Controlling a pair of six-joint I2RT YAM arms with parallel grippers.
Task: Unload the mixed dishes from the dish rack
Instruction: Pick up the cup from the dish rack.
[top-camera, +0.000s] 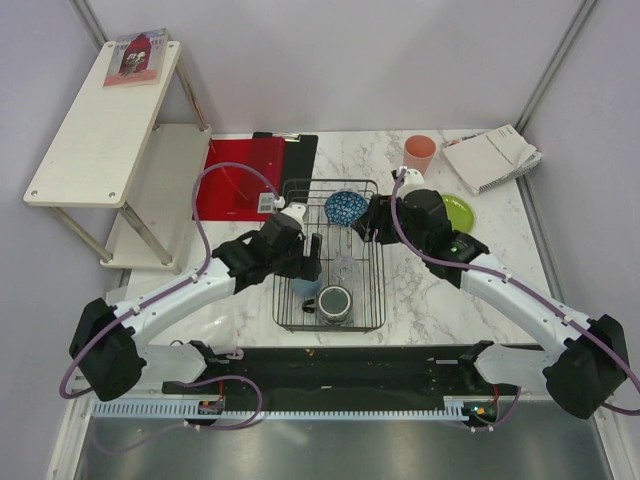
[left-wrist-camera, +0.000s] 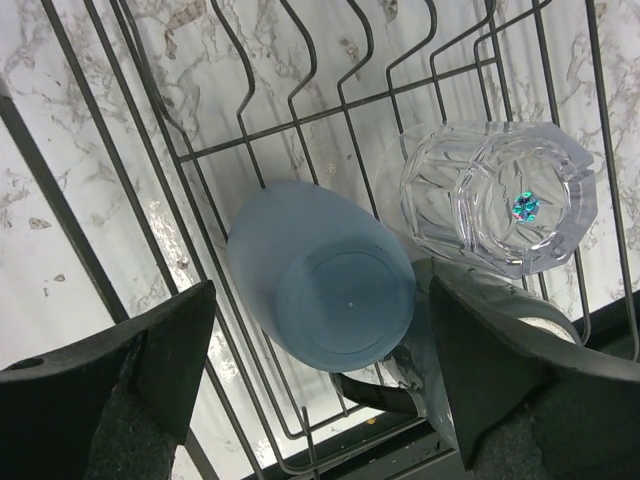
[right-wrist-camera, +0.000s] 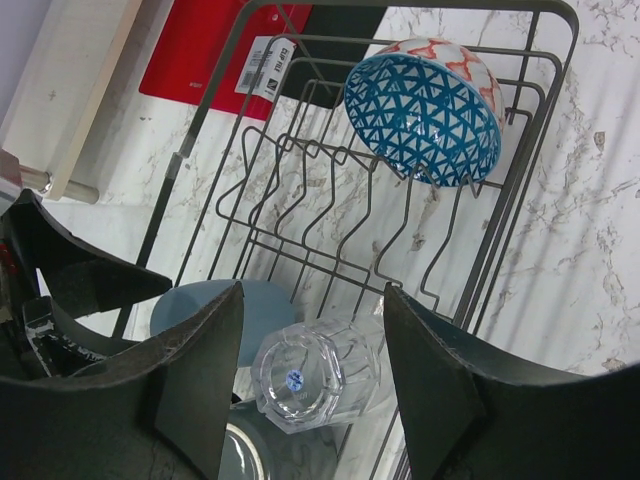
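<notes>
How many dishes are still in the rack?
4: patterned bowl at far end, clear glass in the middle, blue cup beside it, dark mug at near end. More may be hidden.

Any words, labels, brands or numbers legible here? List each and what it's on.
Nothing can be read with confidence.
White label on the red clipboard: barcode and print, too blurred.
Book on the shelf: cover picture only, title too small.
Booklet at far right: print too small.
Glass base: small blue mark, no letters legible.
</notes>
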